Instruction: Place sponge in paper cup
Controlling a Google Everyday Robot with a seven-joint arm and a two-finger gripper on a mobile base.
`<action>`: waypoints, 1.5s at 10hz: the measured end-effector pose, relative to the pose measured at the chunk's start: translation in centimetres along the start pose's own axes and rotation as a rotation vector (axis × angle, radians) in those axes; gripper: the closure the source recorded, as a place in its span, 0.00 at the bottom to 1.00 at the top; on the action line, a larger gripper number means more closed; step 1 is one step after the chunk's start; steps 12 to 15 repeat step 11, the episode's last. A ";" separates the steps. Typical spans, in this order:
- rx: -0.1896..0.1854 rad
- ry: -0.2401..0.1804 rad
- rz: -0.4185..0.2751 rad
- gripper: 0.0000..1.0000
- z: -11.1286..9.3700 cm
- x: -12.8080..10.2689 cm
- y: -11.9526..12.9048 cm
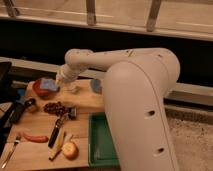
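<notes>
Sponge (48, 83), a soft blue pad, sits at the rim of the red bowl (40, 91) on the left of the wooden worktop (85, 102), apparently in the grip of the hand (55, 85), though how wide the hand stands cannot be told. Light and squashy, it should be pinched across its short sides. The paper cup (71, 86) stands just right of it, easily tipped. A blue-grey cup (96, 86) lies further right.
</notes>
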 end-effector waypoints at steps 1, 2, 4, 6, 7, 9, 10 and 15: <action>0.009 -0.009 0.025 1.00 -0.8 -0.3 -1.4; 0.022 -0.025 0.057 1.00 -2.0 -0.7 -2.8; 0.050 -0.036 0.100 1.00 -2.7 -1.1 -4.2; 0.055 -0.050 0.133 1.00 -3.3 -1.8 -5.4; 0.053 -0.048 0.131 1.00 -3.3 -1.8 -5.3; 0.053 -0.047 0.129 1.00 -3.2 -1.8 -5.2; 0.054 -0.050 0.132 1.00 -3.4 -1.9 -5.4; 0.054 -0.047 0.132 1.00 -3.2 -1.7 -5.3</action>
